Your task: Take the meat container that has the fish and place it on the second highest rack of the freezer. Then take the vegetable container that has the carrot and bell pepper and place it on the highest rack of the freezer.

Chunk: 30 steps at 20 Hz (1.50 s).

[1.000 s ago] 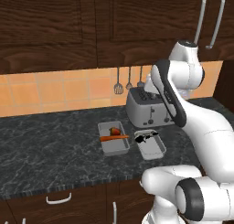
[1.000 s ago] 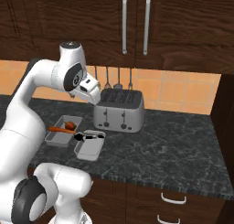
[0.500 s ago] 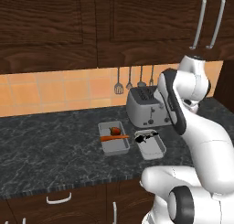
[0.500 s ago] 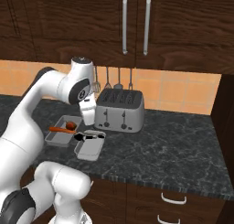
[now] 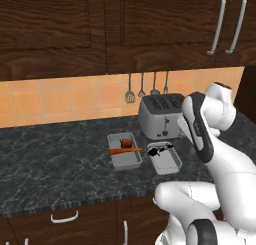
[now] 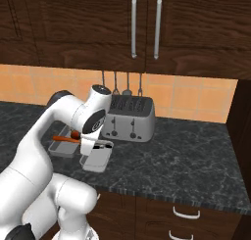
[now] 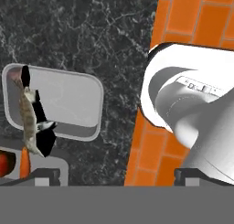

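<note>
Since the earlier frames the arm has swung rightward and down, its upper joint now low beside the toaster instead of high above the trays; the two trays have kept their places on the dark stone counter.

In the left base view, from left: the vegetable tray holds the bell pepper toward its back, and the carrot lies crosswise over it, its tip past the right rim; just beside it on the right sits the meat tray, the fish lying across its back end; behind both stands the toaster, with utensils hanging on the tiled wall above it; the white arm stands to the right of the meat tray.

In the hand view the fish lies along the left edge of the meat tray; the gripper shows its two finger tips spread wide apart, holding nothing, clear of the tray.
</note>
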Tool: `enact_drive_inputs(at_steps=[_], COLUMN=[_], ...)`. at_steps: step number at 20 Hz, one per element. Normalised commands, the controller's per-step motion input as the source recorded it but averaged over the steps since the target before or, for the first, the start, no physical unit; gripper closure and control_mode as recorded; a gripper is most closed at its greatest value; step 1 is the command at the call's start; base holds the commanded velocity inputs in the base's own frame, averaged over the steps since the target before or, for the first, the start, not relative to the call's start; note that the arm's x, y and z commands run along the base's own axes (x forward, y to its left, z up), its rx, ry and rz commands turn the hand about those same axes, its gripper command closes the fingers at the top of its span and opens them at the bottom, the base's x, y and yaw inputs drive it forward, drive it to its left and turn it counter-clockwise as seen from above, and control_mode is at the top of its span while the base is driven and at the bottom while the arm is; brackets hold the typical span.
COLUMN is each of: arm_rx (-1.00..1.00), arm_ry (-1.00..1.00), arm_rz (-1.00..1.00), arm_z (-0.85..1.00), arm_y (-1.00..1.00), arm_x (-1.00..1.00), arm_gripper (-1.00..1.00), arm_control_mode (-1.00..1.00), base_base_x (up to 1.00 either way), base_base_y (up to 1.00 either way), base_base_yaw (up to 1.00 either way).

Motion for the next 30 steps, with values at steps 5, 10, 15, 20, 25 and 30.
enact_drive_inputs(at_steps=[5, 10, 15, 20, 25, 30], arm_rx=[0.01, 0.03, 0.1, 0.04, 0.03, 0.02], arm_ry=[0.02, 0.0, 0.0, 0.01, 0.08, 0.09], arm_rz=[0.07, 0.01, -0.08, 0.0, 0.0, 0.0], arm_z=[-0.18, -0.54, -0.5, -0.63, -0.36, -0.01], arm_y=[0.0, -0.01, -0.02, -0.02, -0.19, -0.18], arm_x=[0.01, 0.0, -0.06, -0.12, 0.31, 0.7], arm_gripper=[-1.0, -1.0, -1.0, -1.0, -1.0, -1.0], arm_control_mode=[-1.0, -1.0, -1.0, -1.0, -1.0, -1.0], base_base_x=[0.0, 0.0, 0.0, 0.0, 0.0, 0.0], base_base_y=[0.0, 0.0, 0.0, 0.0, 0.0, 0.0], base_base_yaw=[0.0, 0.0, 0.0, 0.0, 0.0, 0.0])
